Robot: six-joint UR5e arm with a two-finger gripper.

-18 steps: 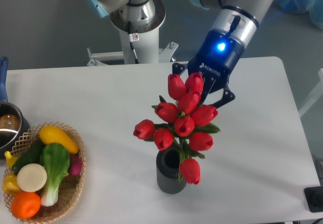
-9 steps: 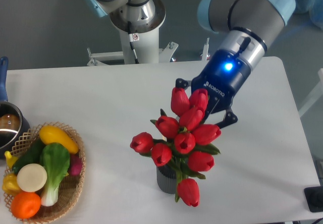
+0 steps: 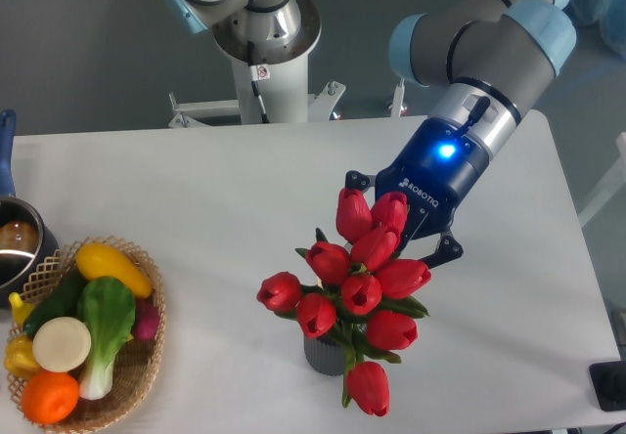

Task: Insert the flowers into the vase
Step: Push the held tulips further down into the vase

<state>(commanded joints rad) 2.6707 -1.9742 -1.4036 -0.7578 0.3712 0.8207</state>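
The flowers (image 3: 358, 291), a bunch of red tulips with green leaves, hang over the vase (image 3: 321, 357). The vase is dark grey and ribbed. Only its lower left part shows under the buds, and its mouth is hidden. One bud droops in front of the vase's right side. My gripper (image 3: 393, 222) is above and to the right of the vase, tilted down to the left. It is shut on the flowers at their upper end. Its fingertips are hidden behind the top buds.
A wicker basket (image 3: 149, 354) of toy vegetables stands at the front left. A metal pot (image 3: 14, 250) with a blue handle sits at the left edge. The robot base (image 3: 260, 53) is behind the table. A black object (image 3: 609, 385) lies at the front right.
My gripper has moved down and a little to the right with the flowers. The bunch now sits lower and covers most of the vase, whose mouth no longer shows.
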